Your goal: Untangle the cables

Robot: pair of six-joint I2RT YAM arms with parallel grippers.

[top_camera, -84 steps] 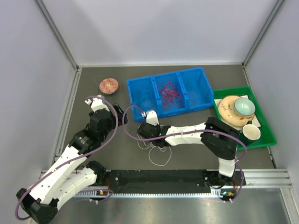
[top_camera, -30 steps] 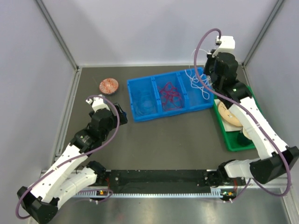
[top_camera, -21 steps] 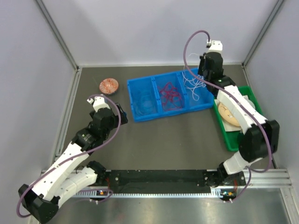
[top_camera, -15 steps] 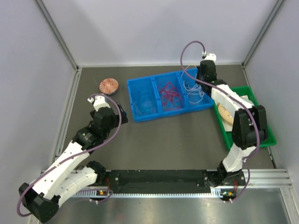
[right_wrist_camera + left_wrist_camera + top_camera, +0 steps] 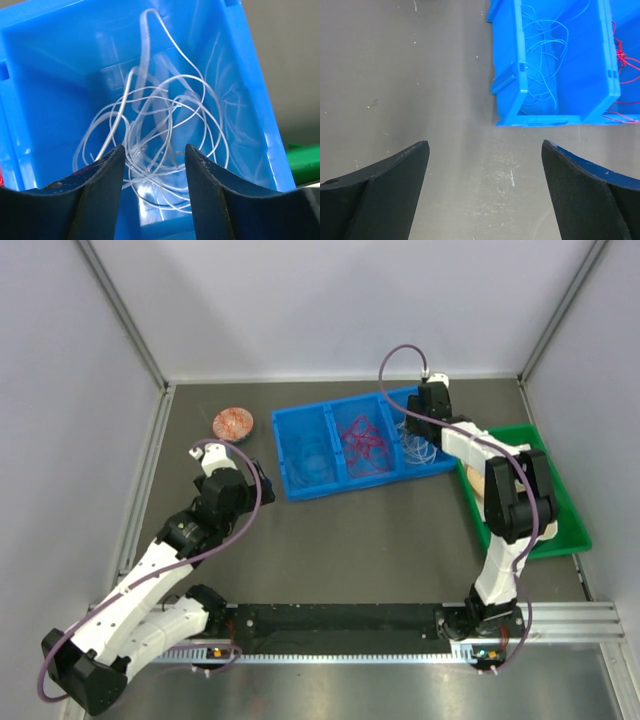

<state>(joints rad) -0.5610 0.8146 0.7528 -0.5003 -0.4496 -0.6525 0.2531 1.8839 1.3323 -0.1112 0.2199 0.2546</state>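
I hold the right gripper [image 5: 150,152], fingers parted and empty, over the bin's [image 5: 252,100] right-hand compartment in the upper right of the overhead view, where the white cable [image 5: 165,125] lies, apparently to keep it apart from the red cable [image 5: 362,440] and blue cable [image 5: 540,65]; the left gripper [image 5: 485,145] gapes idle, centre left.

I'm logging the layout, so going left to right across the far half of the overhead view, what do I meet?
Round reddish dish → blue cables → red cables → white cables → green tray.
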